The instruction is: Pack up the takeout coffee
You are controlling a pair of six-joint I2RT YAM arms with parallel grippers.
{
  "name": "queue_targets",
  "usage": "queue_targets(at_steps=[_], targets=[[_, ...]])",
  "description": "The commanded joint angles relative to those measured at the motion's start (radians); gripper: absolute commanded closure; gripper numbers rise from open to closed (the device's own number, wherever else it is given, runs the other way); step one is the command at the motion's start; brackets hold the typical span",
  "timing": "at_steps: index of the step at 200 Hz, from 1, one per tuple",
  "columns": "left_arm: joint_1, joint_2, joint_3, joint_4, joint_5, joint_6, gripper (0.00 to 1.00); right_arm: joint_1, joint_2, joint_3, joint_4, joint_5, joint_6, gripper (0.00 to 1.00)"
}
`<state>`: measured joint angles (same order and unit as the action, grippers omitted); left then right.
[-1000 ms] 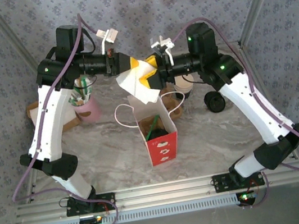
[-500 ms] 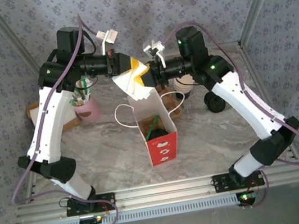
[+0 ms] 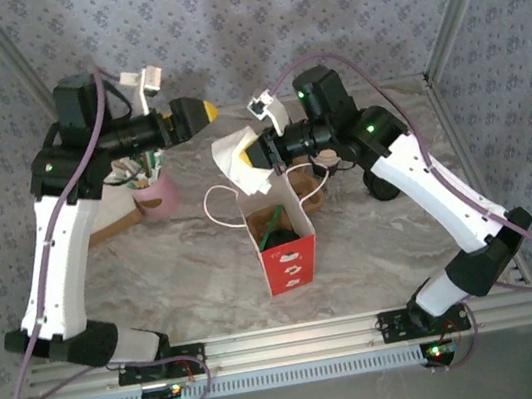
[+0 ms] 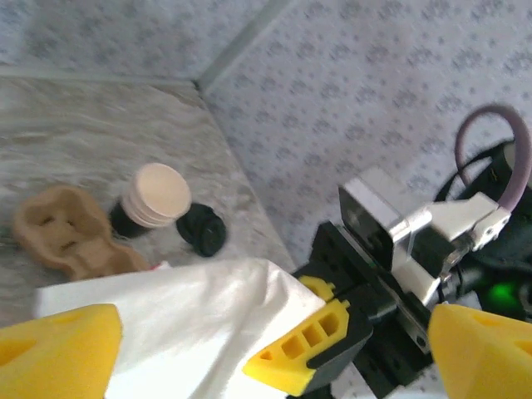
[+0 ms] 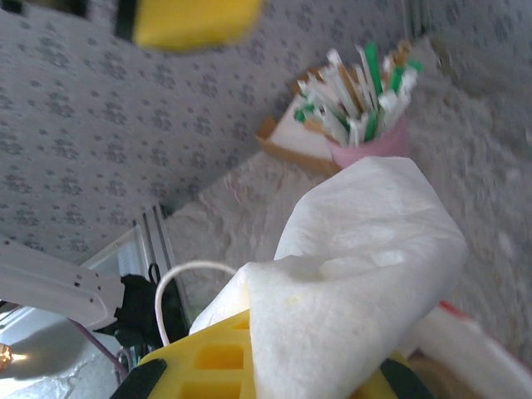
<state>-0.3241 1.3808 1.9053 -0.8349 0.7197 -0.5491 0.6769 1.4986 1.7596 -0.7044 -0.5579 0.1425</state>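
My right gripper (image 3: 257, 152) is shut on a white paper napkin (image 3: 237, 159) and holds it above the back rim of the open red paper bag (image 3: 286, 253). Close up, the napkin (image 5: 366, 274) drapes over that gripper's (image 5: 274, 374) yellow fingers. My left gripper (image 3: 200, 115) stands open and empty, up and to the left of the napkin. In its wrist view the left gripper (image 4: 274, 332) has its jaws wide apart, with the napkin (image 4: 183, 324) in between, untouched. A round black lid (image 3: 382, 181) lies on the table at the back right. The bag's inside is dark, with a green stick in it.
A pink cup of stirrers and straws (image 3: 150, 189) stands at the back left beside a brown tray. A tan paper cup (image 4: 158, 195) and the brown cardboard carrier (image 4: 62, 233) sit behind the bag. The bag's white handles (image 3: 217, 207) loop outwards.
The left gripper has opened, let go of the napkin and drawn back to the left. The right gripper has shut on the napkin and carried it down, over the bag.
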Motion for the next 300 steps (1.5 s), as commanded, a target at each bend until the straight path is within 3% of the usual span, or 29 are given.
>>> queue_targets(at_steps=[1,40,78,128,216,300], targets=[[0.010,-0.076,-0.064,0.031,-0.132,0.012,0.01,0.023,-0.064,0.038,-0.144,0.132,0.060,1.00],[0.018,-0.186,-0.191,0.022,-0.269,0.030,0.00,0.058,-0.087,0.088,-0.317,0.235,0.120,1.00],[0.022,-0.254,-0.301,0.038,-0.305,0.025,0.01,0.089,-0.067,0.117,-0.414,0.277,0.177,1.00],[0.023,-0.285,-0.406,0.054,-0.318,0.019,0.01,0.142,0.017,0.170,-0.483,0.289,0.207,1.00],[0.023,-0.308,-0.563,0.119,-0.298,-0.010,0.01,0.138,0.213,0.232,-0.504,0.255,0.178,1.00],[0.023,-0.316,-0.619,0.142,-0.295,-0.013,0.01,0.141,0.315,0.216,-0.481,0.339,0.161,1.00]])
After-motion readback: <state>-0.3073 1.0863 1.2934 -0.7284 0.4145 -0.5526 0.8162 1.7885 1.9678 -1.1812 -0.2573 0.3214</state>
